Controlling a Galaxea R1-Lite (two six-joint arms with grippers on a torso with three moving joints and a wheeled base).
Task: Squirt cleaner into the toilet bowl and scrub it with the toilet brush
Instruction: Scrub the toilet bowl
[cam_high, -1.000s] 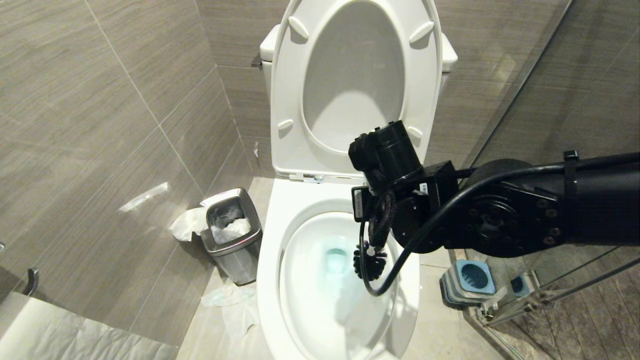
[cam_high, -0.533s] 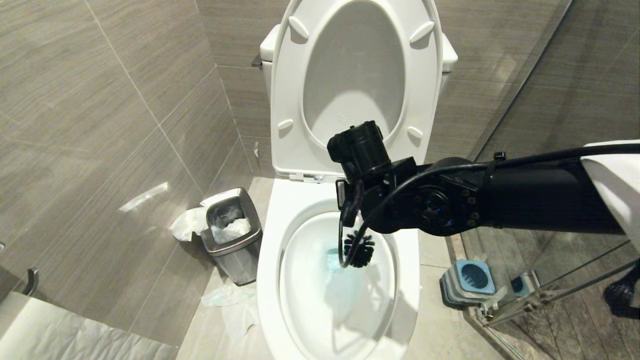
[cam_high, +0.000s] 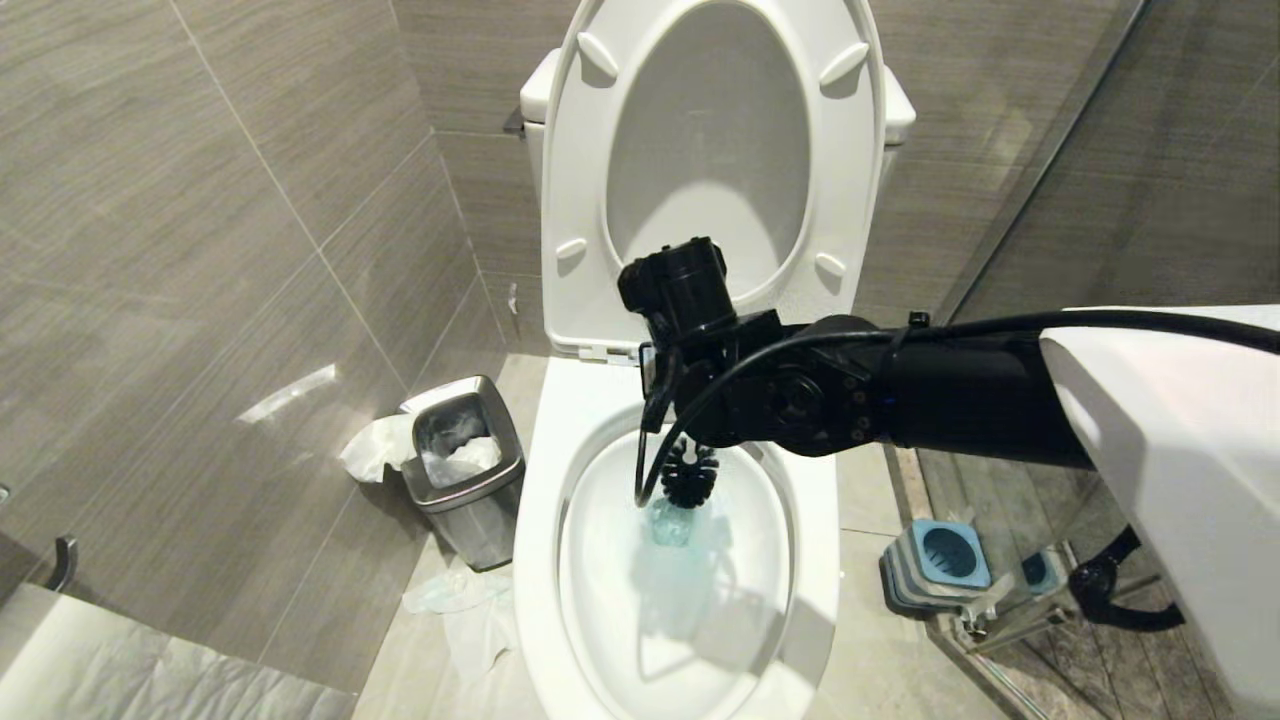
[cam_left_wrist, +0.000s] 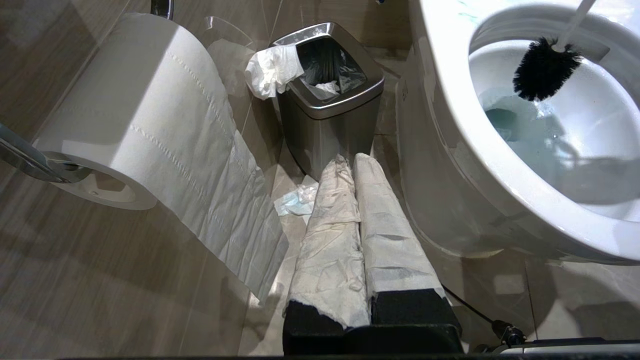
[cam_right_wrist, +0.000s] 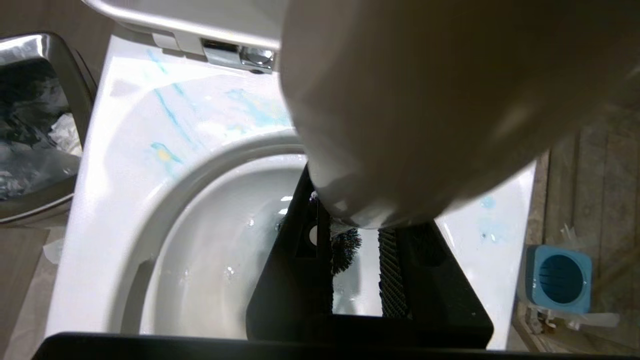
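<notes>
My right gripper (cam_right_wrist: 356, 260) jaws clamp the toilet brush (cam_high: 689, 473) handle, bristle head hanging below them inside the toilet bowl (cam_high: 560, 560), above blue cleaner (cam_high: 671, 524).

Brush (cam_high: 690, 475): black bristle head hangs inside the white bowl (cam_high: 540, 500) above blue-tinted water; cleaner (cam_right_wrist: 172, 117) streaks the rim.

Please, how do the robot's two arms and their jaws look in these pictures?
The right arm is matt black, with a round joint ringed by small screws, a white shell near the body, and a loose black cable looping beneath. The right gripper has black jaws with ribbed pads. The left gripper has two long jaws wrapped in white paper, black at their base.
</notes>
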